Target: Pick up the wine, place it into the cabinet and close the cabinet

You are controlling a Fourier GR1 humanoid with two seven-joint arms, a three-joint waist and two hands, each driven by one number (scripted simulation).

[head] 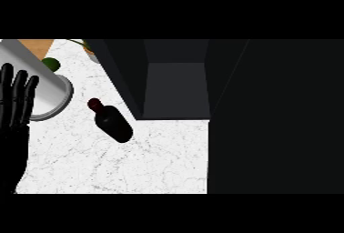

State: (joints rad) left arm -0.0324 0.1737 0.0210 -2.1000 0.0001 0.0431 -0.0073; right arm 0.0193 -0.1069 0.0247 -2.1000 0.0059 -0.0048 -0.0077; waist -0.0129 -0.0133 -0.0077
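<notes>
A white counter top (134,168) veined with thin grey lines spreads to the right of the left hand (15,104). Beyond that hand's fingertips is a pale grey round container (50,93), with a tan wooden surface (37,44) farther off.

**White marbled counter and what it carries**

We see a white, grey-veined counter (121,168). On it stands a dark wine bottle (111,122) with a dark red cap, near an open dark cabinet (176,88) set on the counter. At the upper left sits a pale grey cylinder (47,93); behind it, what may be a green fruit (51,64).
</notes>
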